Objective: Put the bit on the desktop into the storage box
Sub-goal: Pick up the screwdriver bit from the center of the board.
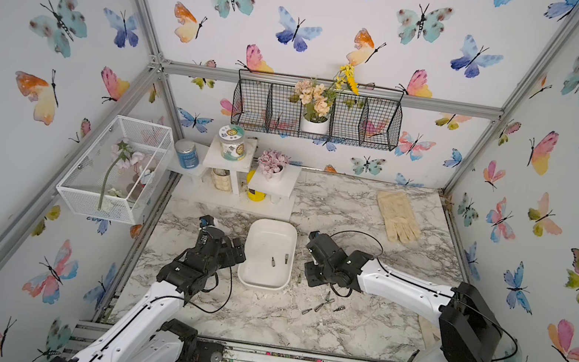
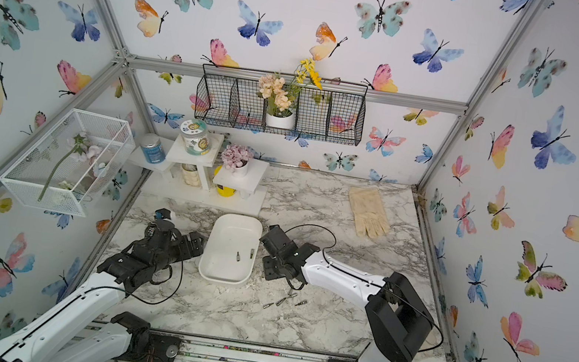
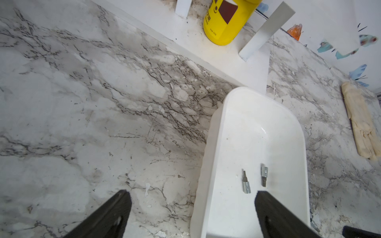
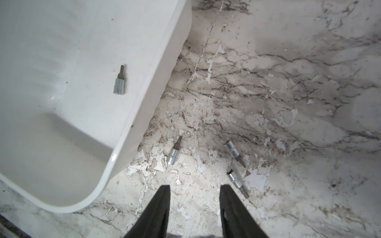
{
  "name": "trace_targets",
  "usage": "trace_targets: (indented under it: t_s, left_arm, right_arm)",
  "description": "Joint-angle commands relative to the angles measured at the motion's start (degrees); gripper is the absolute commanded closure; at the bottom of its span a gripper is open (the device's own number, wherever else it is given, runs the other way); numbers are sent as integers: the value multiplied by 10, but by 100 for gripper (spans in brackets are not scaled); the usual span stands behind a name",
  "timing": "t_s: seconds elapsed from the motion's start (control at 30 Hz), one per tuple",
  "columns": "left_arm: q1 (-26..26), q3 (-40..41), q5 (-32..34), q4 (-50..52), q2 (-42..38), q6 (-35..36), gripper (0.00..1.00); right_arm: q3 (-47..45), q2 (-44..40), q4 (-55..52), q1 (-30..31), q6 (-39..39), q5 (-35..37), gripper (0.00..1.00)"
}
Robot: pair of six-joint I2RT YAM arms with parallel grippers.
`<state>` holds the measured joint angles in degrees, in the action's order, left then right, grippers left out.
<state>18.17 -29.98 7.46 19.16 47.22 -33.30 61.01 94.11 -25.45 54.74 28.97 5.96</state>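
In both top views the storage box [image 1: 267, 239] sat mid-desk [image 1: 354, 335]. Two boxed bits [image 1: 273, 261] lay inside it, toward its 4 o'clock side. The loose bits [image 1: 324, 304] lay on the marble near the box, at about 4 o'clock from it. A pale glove [image 1: 397, 215] lay off toward 2 o'clock.

From the left wrist, the left claw [image 3: 192, 192] stood spread wide and empty, with the box's side wall showing between its fingers.

From the right wrist, the right claw [image 4: 195, 186] stood partly parted and held nothing. Three loose bits lay just beyond its tips.
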Motion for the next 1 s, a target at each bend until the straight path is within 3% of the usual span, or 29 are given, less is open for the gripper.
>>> trace_targets:
  t_s: [0.0, 0.47, 0.97]
  left_arm:
    - [-9, 10, 38, 23, -20, -8, 1]
    - [-19, 22, 18, 9, -24, -13, 1]
    - [-19, 27, -39, -22, -13, 9, 1]
  right_arm:
    - [0, 19, 4, 4, 13, -26, 56]
    - [12, 78, 55, 5, 28, -64, 59]
    - [30, 125, 57, 5, 29, -42, 66]
